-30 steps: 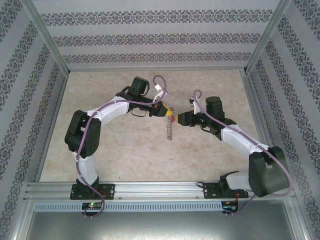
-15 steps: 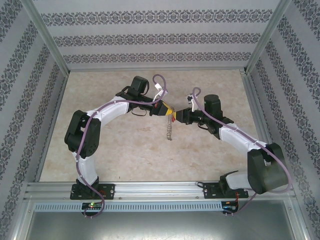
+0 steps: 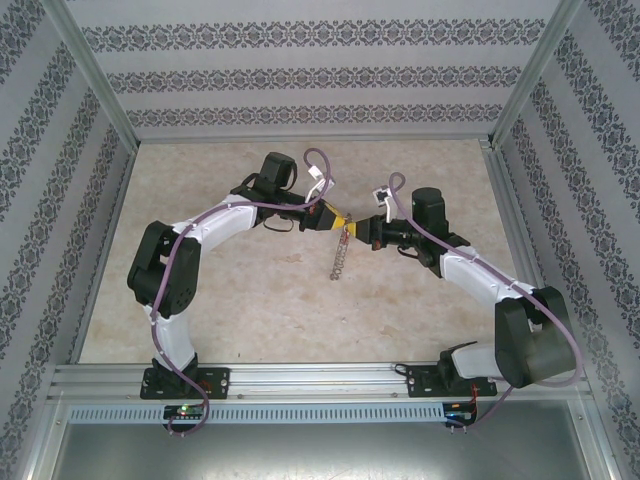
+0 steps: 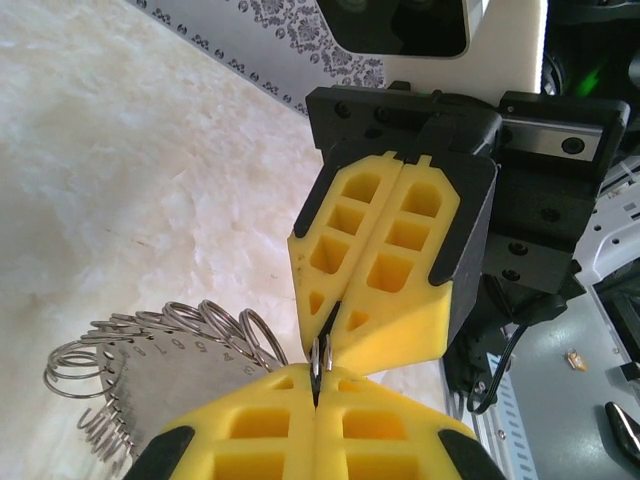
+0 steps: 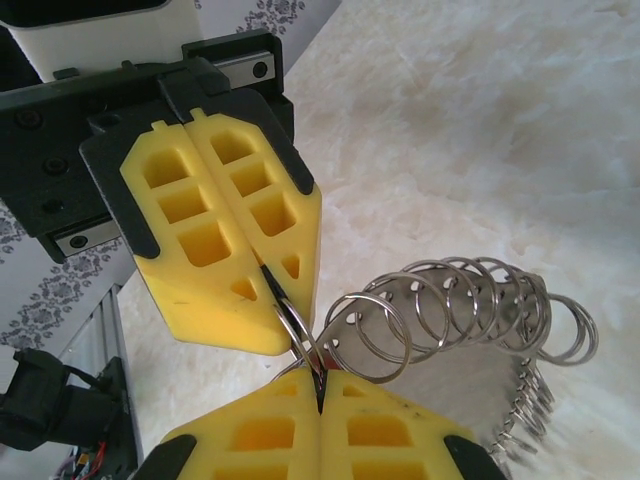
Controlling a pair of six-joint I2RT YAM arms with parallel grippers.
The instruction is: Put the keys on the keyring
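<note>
The keyring (image 3: 339, 260) hangs edge-on between the two arms, above the table. In the wrist views it is a grey numbered metal disc (image 4: 150, 375) (image 5: 480, 395) fringed with small silvery split rings. My left gripper (image 3: 341, 221) (image 4: 316, 385) is shut on one small split ring (image 4: 321, 358) at the disc's top. My right gripper (image 3: 352, 231) (image 5: 320, 385) meets it tip to tip and is shut too. The same split ring (image 5: 296, 333) runs into its cleft. A sliver of red, the key's head (image 5: 327, 361), shows there; its blade is hidden.
The beige marbled table (image 3: 250, 300) lies below the hanging ring. Patterned walls (image 3: 320, 75) and metal frame posts enclose it at the back and sides. A metal rail (image 3: 320, 378) with the arm bases runs along the near edge.
My right gripper has shifted slightly towards the back of the table and closed tip to tip with the left one. The hanging keyring's lower end has swung a little to the left.
</note>
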